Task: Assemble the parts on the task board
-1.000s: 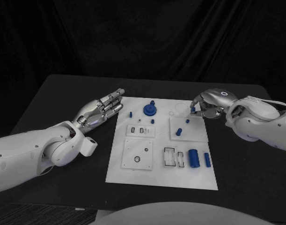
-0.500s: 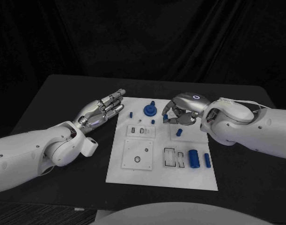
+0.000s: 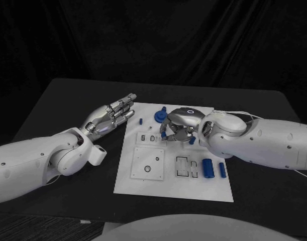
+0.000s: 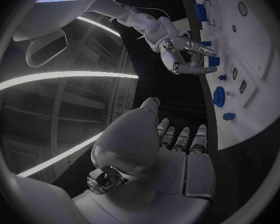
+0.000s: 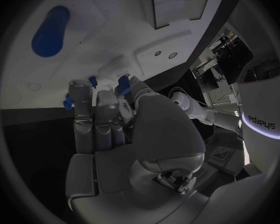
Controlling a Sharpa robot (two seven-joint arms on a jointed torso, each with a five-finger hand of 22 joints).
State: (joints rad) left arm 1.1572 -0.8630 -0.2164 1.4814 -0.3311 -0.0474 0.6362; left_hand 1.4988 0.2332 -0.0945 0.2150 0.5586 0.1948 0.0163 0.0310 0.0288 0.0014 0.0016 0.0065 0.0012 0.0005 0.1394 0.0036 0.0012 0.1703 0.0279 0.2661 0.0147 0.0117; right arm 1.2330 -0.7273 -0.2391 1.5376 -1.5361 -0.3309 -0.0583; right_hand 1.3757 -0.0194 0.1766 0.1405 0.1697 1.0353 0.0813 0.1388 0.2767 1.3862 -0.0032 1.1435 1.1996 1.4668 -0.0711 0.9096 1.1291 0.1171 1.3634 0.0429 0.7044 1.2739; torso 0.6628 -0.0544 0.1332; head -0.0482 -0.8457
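A small blue part point(image 4: 212, 60) was pinched in the right hand point(image 3: 176, 128) fingers; it could be dropped or jammed if tilted. The left hand point(image 3: 110, 118) fingers were spread wide.

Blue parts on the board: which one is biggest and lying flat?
The large blue cylinder near the board's front right, lying on its side. A thinner blue bar lies beside it; the other blue pieces, up by the right hand, are smaller.

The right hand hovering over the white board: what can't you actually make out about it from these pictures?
- How firmly the right hand holds the part: the pictures don't show grip force.
- The task board beneath that hand: covered by hand and arm in the head view.
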